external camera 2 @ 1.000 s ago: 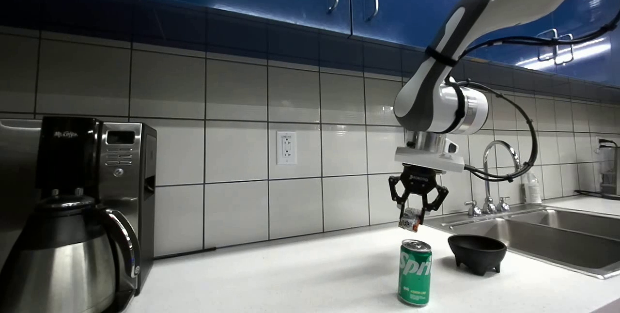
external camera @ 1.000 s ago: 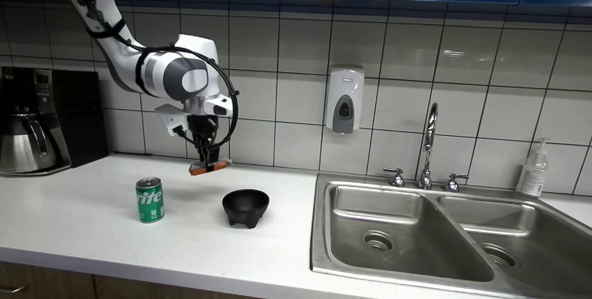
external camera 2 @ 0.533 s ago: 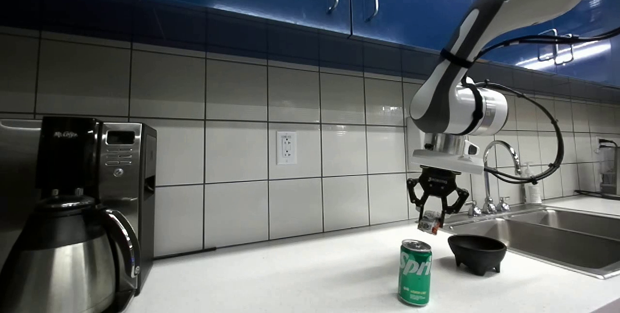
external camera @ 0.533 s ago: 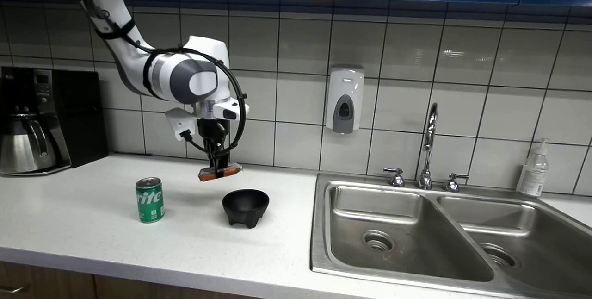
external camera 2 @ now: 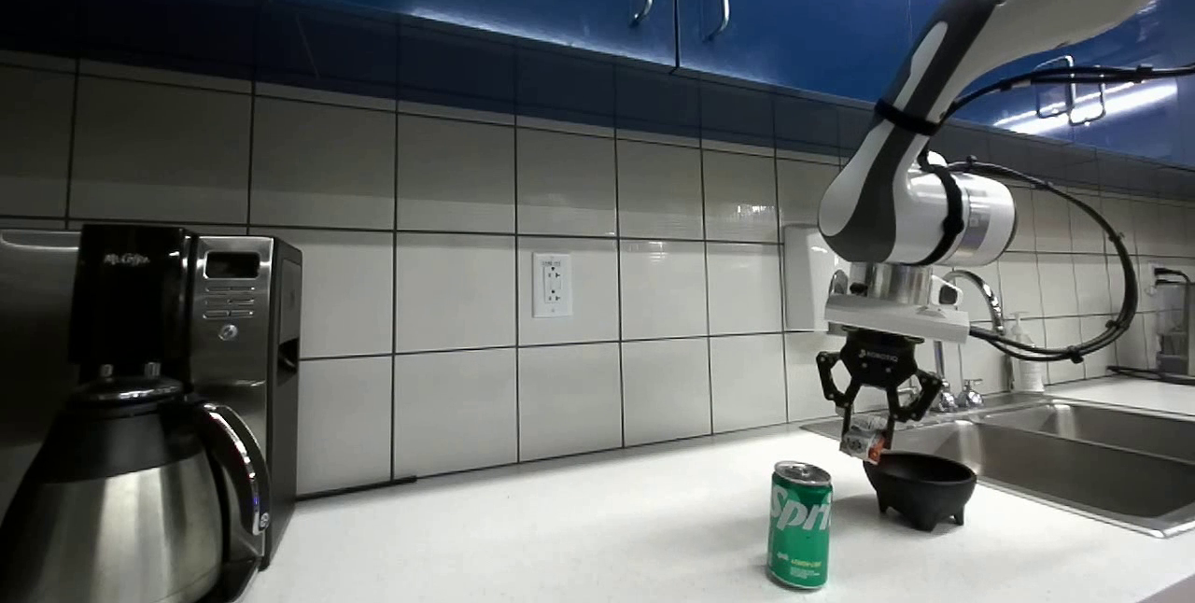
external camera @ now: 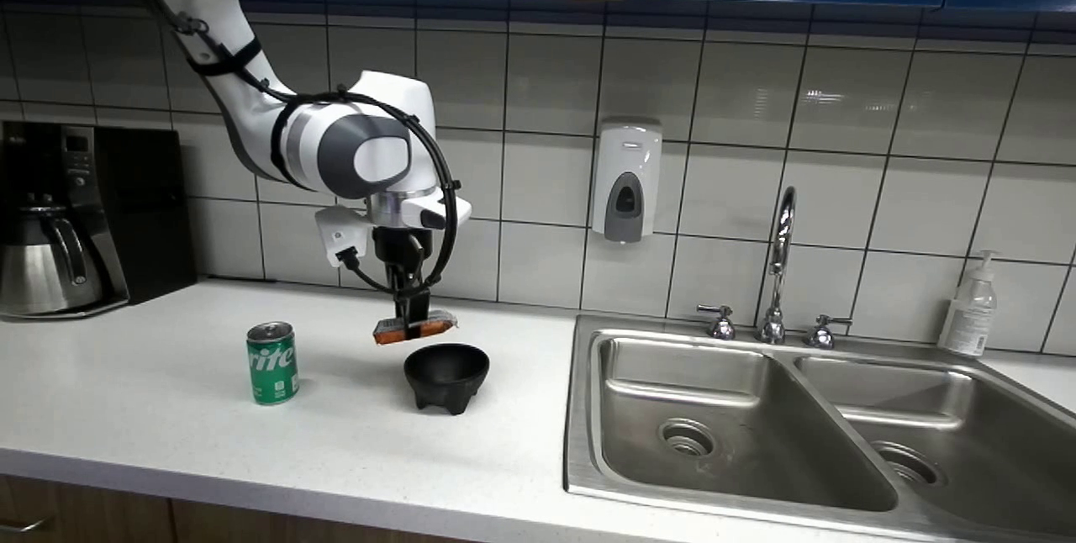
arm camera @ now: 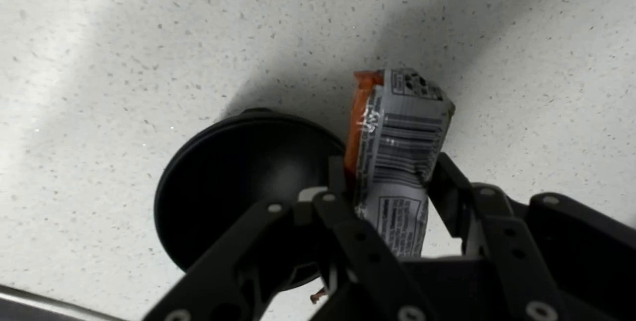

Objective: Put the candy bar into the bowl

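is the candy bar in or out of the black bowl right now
Out. The gripper holds the candy bar aloft in both exterior views; the wrist view shows it beside the opening of the bowl.

The candy bar (arm camera: 397, 154) is flat and oblong, its wrapper orange-red along one side and silvery grey on the upper face, where a barcode and small print show. The end effector (external camera 2: 868, 433) grips it near its middle, off the counter (external camera: 336, 450) and slightly tilted. In the wrist view it appears just beside the rim of the bowl (external camera: 446, 383), which is black, round and wide, upright on stubby feet.
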You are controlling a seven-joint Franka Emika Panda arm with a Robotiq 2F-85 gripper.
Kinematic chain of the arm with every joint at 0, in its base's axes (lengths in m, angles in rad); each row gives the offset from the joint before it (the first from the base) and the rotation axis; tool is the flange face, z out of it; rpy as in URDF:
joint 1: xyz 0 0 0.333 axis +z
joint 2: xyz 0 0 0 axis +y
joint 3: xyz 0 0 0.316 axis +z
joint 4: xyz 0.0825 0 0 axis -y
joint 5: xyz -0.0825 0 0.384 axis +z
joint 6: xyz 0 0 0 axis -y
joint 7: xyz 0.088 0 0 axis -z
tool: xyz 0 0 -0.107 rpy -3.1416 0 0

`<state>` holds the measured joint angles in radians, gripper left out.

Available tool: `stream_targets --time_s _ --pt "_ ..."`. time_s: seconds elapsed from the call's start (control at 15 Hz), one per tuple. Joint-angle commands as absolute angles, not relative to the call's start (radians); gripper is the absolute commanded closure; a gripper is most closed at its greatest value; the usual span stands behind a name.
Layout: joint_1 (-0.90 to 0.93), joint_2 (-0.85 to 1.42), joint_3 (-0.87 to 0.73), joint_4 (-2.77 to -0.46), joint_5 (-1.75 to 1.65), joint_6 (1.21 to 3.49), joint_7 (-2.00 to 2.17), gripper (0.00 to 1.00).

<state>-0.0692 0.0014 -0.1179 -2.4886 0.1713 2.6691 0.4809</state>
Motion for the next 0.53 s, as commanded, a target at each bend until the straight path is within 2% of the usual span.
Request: stream_targets --time_s 0.0,0.47 --pt "-0.095 -0.040 -0.125 -2.535 0.178 2.676 0.464 0.80" --pt "-0.114 -0.036 -0.143 -2.567 0.177 2.673 0.467 0.80"
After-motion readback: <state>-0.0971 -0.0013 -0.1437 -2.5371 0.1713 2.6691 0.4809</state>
